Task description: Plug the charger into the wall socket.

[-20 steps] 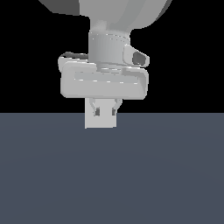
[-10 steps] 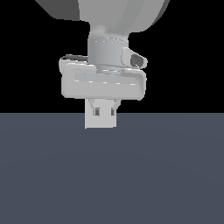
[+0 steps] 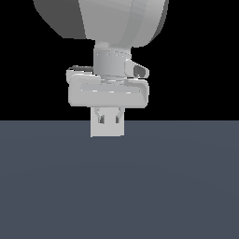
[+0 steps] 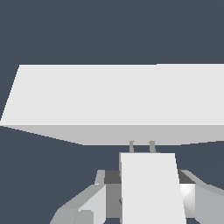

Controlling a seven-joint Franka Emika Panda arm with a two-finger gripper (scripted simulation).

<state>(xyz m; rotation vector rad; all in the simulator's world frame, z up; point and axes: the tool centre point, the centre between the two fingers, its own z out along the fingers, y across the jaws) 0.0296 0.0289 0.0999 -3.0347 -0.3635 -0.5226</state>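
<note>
In the wrist view my gripper [image 4: 148,199] is shut on the charger [image 4: 151,188], a small white block held between the two grey fingers [image 4: 89,203]. Its two short grey prongs [image 4: 131,146] point at the wall socket [image 4: 118,96], a wide white upright plate directly ahead. The prong tips reach the plate's face; I cannot tell whether they are inside it. In the exterior view the gripper [image 3: 108,119] hangs in front of the wall socket [image 3: 107,132]. The charger cannot be told apart from the white plate there.
A flat dark grey-blue floor [image 3: 177,186] spreads around the plate in both views. The arm's large white upper link [image 3: 116,23] fills the upper part of the exterior view.
The hand looks smaller in the exterior view, so it has moved away from that camera toward the plate with the charger. The plate has not moved.
</note>
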